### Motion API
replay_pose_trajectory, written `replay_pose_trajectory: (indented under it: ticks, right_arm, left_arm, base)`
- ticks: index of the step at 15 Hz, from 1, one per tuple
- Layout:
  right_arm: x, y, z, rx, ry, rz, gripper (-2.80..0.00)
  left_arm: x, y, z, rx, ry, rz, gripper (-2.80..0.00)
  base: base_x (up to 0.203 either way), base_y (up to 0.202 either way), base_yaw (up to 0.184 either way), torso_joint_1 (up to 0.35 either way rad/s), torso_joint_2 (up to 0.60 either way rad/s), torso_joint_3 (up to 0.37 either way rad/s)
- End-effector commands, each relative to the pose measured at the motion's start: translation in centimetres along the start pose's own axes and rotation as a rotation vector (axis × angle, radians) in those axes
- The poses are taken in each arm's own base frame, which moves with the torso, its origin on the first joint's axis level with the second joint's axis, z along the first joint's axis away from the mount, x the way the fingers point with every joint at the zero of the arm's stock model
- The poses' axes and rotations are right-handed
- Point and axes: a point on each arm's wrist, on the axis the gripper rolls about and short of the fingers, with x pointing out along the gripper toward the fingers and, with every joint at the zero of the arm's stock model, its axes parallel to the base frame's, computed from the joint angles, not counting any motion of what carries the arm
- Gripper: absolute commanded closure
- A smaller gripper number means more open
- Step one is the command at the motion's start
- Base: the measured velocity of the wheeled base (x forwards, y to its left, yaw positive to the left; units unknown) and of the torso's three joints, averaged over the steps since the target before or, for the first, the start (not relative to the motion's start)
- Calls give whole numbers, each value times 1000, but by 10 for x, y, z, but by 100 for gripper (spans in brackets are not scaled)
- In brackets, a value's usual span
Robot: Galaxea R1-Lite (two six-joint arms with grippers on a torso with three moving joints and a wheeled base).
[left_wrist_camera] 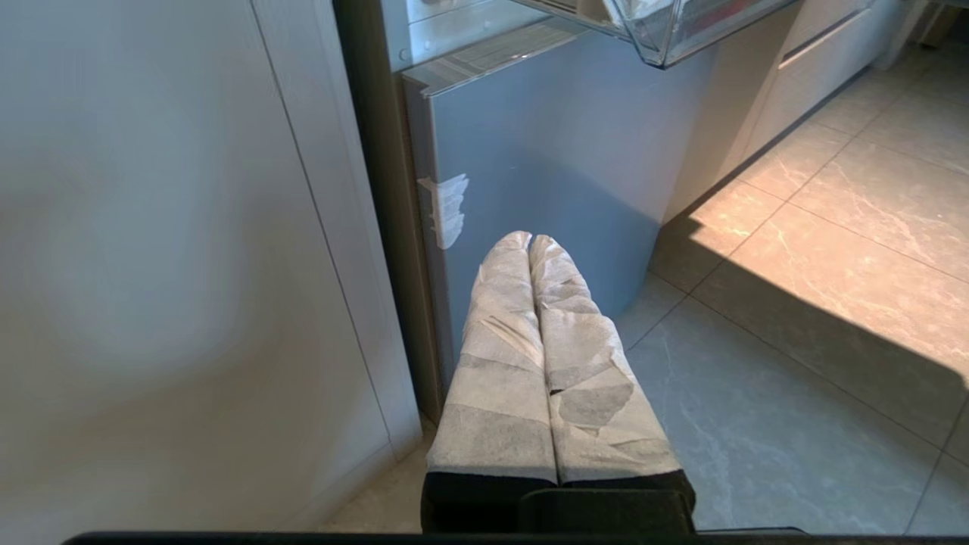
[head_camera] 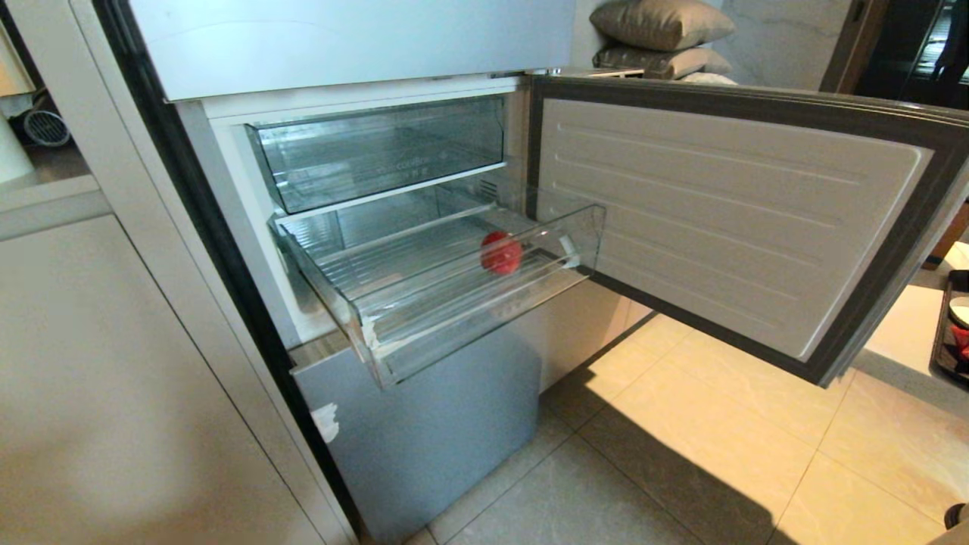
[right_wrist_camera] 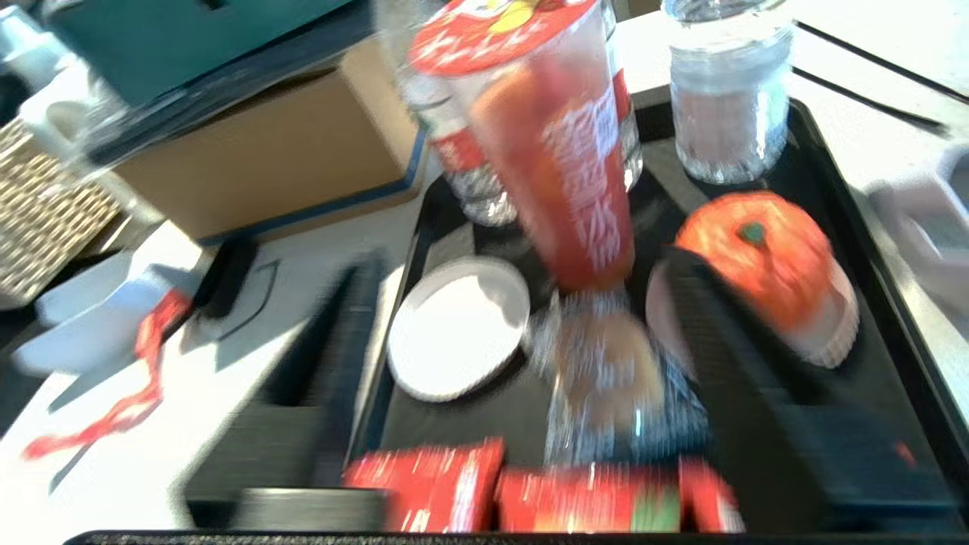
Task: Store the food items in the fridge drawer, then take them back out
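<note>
The fridge drawer [head_camera: 394, 333], shallow and clear, is pulled out of the open fridge. One red fruit [head_camera: 501, 252] lies inside it, toward its right side. An orange-red fruit [right_wrist_camera: 757, 250] with a green stem spot sits on a white fluted dish on a black tray [right_wrist_camera: 833, 151]. My right gripper [right_wrist_camera: 522, 303] hovers open over that tray, its black fingers [right_wrist_camera: 719, 341] wide apart. The fruit lies just outside one finger. My left gripper [left_wrist_camera: 530, 242] is shut with nothing in it, parked low in front of the lower fridge panel [left_wrist_camera: 545, 151].
On the tray stand a red cup [right_wrist_camera: 560, 151], water bottles [right_wrist_camera: 723, 91], an empty white saucer [right_wrist_camera: 458, 325], a foil-wrapped item [right_wrist_camera: 606, 371] and red packets [right_wrist_camera: 530, 492]. A cardboard box [right_wrist_camera: 265, 159] and wicker basket [right_wrist_camera: 38, 219] sit beside it. The fridge door [head_camera: 742, 219] swings right.
</note>
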Motion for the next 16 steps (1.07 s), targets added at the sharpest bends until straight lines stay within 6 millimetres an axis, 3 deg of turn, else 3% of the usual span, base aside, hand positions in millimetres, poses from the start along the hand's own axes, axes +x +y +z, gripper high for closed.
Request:
replay_pose_trajectory:
  ticks: [1, 7, 9, 13, 14, 16]
  right_arm:
    - [-57, 25, 18, -29, -60, 28, 0]
    - [-188, 67, 9, -150, -181, 90, 0]
    - [-224, 81, -7, -188, -196, 145, 0]
    - [-275, 108, -48, -209, -67, 396, 0]
    - [-294, 106, -56, -215, -26, 472, 0]
    - [-327, 84, -75, -253, 41, 557, 0]
  left_arm:
    - [0, 0, 0, 0, 0, 1, 0]
    - [0, 0, 0, 0, 0, 1, 0]
    - [0, 0, 0, 0, 0, 1, 0]
    - [0, 0, 0, 0, 0, 1, 0]
    - [0, 0, 0, 0, 0, 1, 0]
    - [0, 0, 0, 0, 0, 1, 0]
  base:
    - [0, 0, 0, 0, 0, 0]
    - [0, 0, 0, 0, 0, 0]
    - [0, 0, 0, 0, 0, 0]
    - [0, 0, 0, 0, 0, 0]
    - [0, 0, 0, 0, 0, 0]
    - [0, 0, 0, 0, 0, 0]
